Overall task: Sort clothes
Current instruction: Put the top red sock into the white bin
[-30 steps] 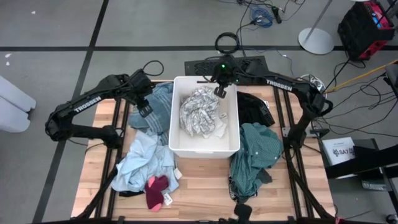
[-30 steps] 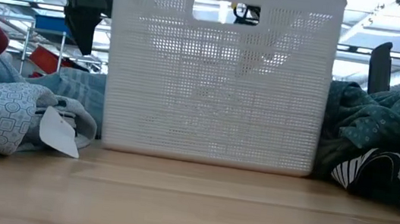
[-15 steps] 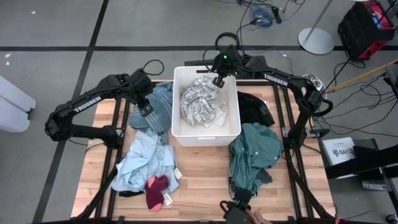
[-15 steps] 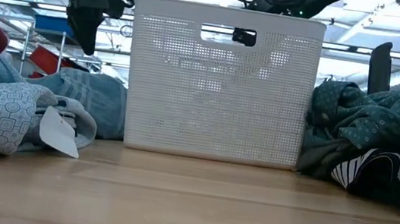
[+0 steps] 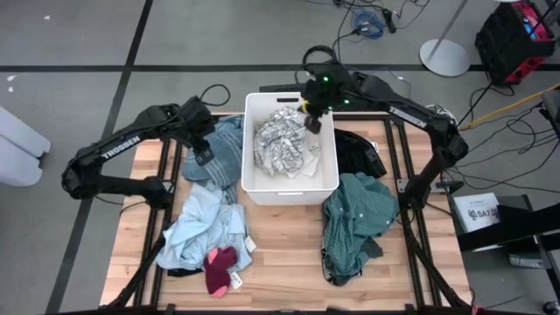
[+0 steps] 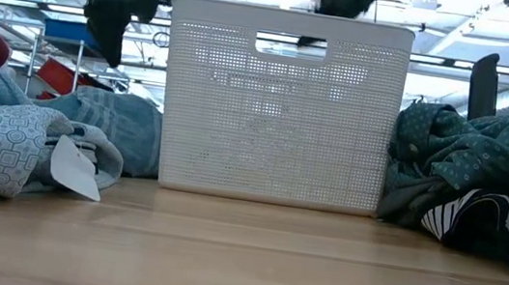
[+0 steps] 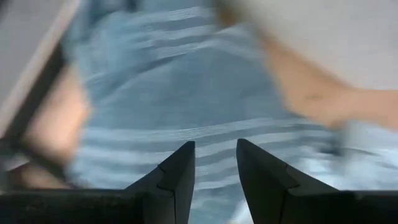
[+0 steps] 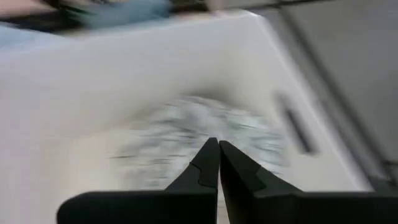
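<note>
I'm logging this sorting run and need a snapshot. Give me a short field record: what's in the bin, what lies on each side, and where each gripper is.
bin: white, mid-table, holds white-grey patterned garment
left of bin: blue striped garment, light blue garment, magenta pieces
right of bin: black garment, teal garment
left gripper: above striped garment, jaws open, nothing held
right gripper: over bin's far end, jaws shut, nothing held

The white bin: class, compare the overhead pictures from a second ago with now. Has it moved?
Yes. The white bin has slid toward the table's far edge; more bare wood shows in front of it, and its far rim now overhangs that edge.
</note>
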Motion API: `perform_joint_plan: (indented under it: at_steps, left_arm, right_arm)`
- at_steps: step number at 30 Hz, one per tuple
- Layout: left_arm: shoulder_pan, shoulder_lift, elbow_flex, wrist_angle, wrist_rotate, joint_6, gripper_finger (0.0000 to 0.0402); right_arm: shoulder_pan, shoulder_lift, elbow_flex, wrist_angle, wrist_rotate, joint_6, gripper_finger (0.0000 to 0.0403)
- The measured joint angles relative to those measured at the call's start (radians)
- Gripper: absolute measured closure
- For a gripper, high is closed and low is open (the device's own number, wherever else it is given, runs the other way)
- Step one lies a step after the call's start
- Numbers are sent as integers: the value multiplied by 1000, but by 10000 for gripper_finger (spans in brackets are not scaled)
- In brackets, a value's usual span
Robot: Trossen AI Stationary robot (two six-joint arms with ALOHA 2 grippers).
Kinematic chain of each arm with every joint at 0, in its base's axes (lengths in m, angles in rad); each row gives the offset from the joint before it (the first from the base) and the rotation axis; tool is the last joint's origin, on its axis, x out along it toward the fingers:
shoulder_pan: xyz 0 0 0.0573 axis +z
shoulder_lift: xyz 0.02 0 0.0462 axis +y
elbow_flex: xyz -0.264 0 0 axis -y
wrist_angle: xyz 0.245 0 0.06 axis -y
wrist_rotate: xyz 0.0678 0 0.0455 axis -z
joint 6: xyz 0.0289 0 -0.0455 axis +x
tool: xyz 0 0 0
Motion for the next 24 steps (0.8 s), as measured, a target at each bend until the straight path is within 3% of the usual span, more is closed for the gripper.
perform_joint_plan:
  at_steps: [6,12,18,24]
  left_arm:
    - [-72,-64,0,44,280,-2,274]
    - [-162,-132,0,103,489,-80,274]
    - [-268,-162,0,125,541,-184,274]
    - [-441,-146,0,214,617,-337,274]
  right_arm:
    - [125,-60,17,-116,-246,49,403]
    - [287,-63,17,-151,-277,49,403]
    - [446,-31,-5,-64,-274,20,403]
    - [560,17,-46,23,-273,9,402]
